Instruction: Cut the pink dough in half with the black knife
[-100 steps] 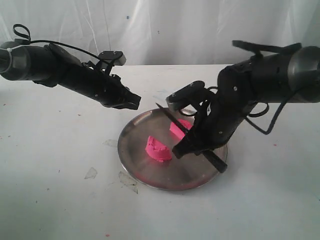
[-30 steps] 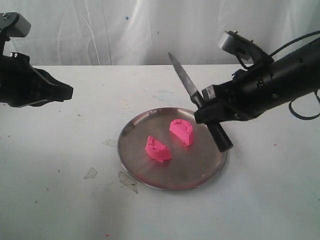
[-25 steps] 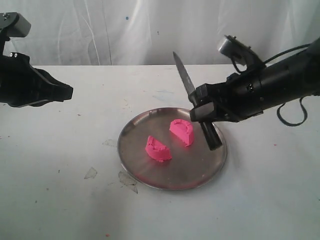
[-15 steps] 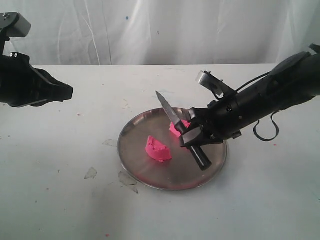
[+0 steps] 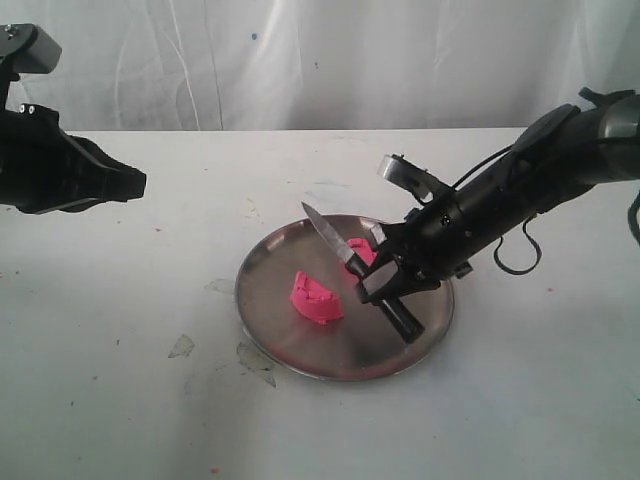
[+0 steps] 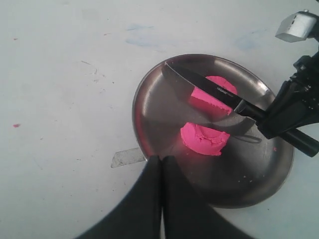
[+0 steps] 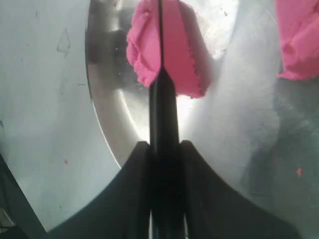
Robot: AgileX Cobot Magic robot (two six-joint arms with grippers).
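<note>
Knife (image 5: 338,241) has dropped lower, across the rear dough piece (image 6: 204,101).

Right gripper (image 5: 380,283) has lowered the black knife (image 5: 338,243) from above the plate (image 5: 330,352) rim to over the farther pink dough (image 6: 204,102) half.

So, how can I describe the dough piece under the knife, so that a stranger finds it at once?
Find the steel plate on the white table; two pink dough halves lie on it. It is the half on the right arm's side, under the knife's blade, while the other half lies uncovered.
</note>
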